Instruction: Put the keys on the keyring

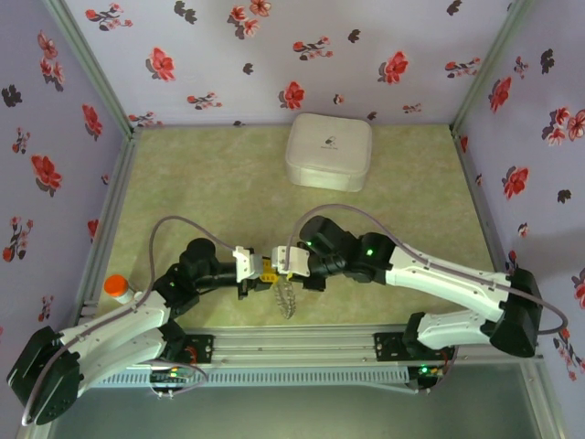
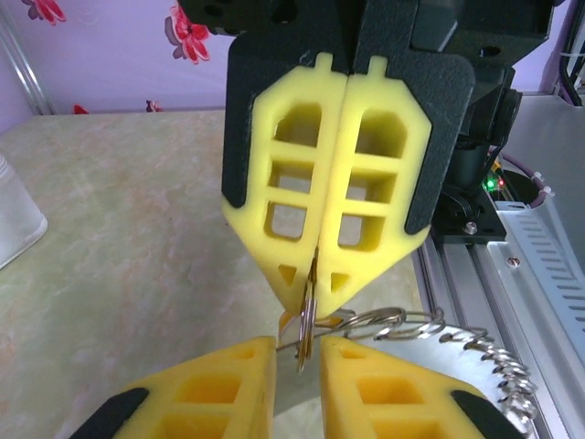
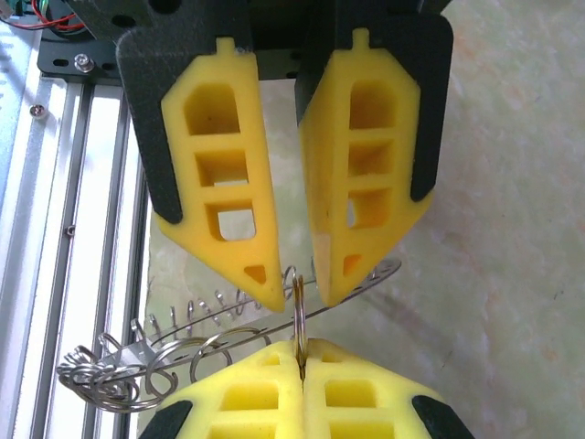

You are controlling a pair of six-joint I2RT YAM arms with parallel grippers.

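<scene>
Pinching a thin metal ring [image 3: 298,322] edge-on in my pressed-together right gripper [image 3: 302,347]; my left gripper [image 3: 300,297] is spread around it. The keyring [image 2: 489,357] dangles beside, and I cannot make out the keys.

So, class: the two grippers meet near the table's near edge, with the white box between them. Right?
No. The left gripper and right gripper meet by the near edge of the table, but the white box lies at its far side, apart from them, as the top external view shows.

Right hand [image 3: 302,352] — tips tight on thin ring [image 3: 298,306]
</scene>
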